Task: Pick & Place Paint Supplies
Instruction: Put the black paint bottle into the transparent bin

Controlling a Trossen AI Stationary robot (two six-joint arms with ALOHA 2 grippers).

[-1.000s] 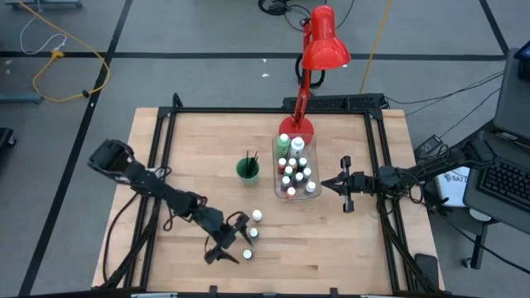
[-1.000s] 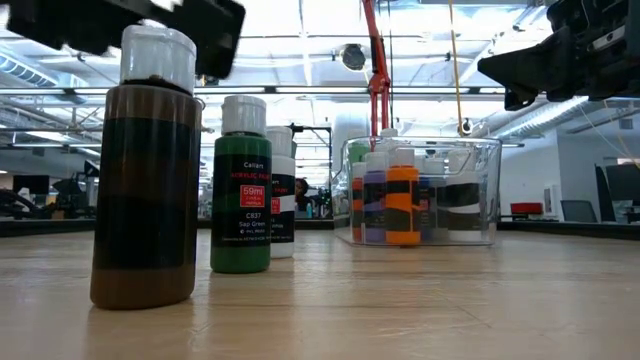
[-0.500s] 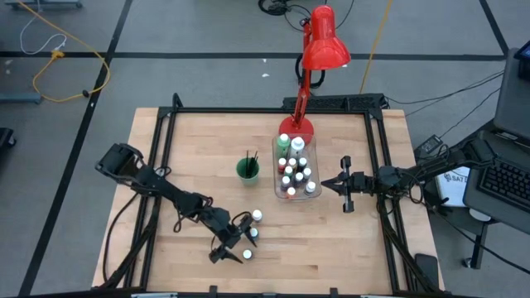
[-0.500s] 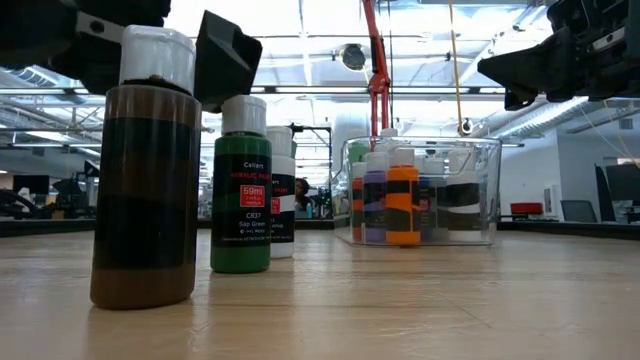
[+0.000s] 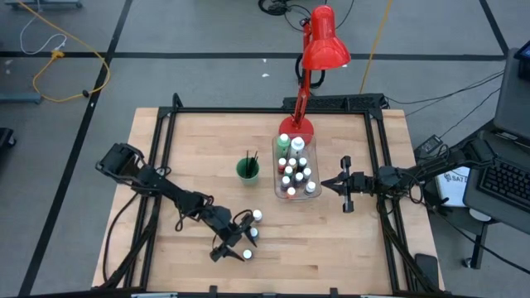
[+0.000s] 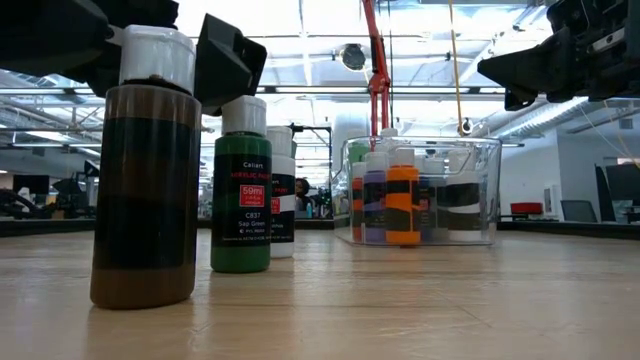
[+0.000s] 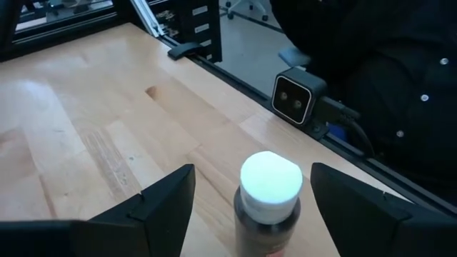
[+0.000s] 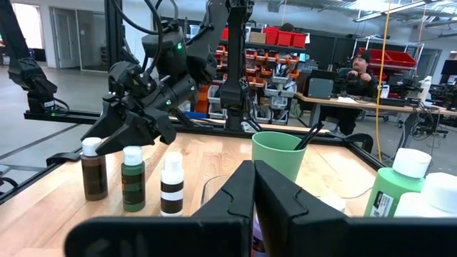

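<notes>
Three white-capped paint bottles stand upright on the table near the front: a brown one [image 6: 145, 180], a green one [image 6: 241, 185] and a black-and-white one [image 6: 283, 190]. My left gripper [image 7: 251, 189] is open, its two fingers standing on either side of the brown bottle's white cap [image 7: 270, 177] without touching it; it also shows in the high view [image 5: 234, 247]. Several more bottles stand in the clear bin [image 5: 296, 170]. Dark brushes stick out of the green cup [image 5: 248, 169]. My right gripper [image 5: 344, 184] is shut and empty, right of the bin.
A red desk lamp [image 5: 319, 50] stands on its base at the table's far edge behind the bin. A black frame [image 5: 265, 110] runs around the table. A small camera box [image 7: 298, 98] sits at the near edge. A person [image 8: 360, 68] sits far behind the table.
My left gripper has moved down and toward the brown bottle, staying open; its fingers were above and beside the cap and now stand on either side of it. The bottles have not moved.
</notes>
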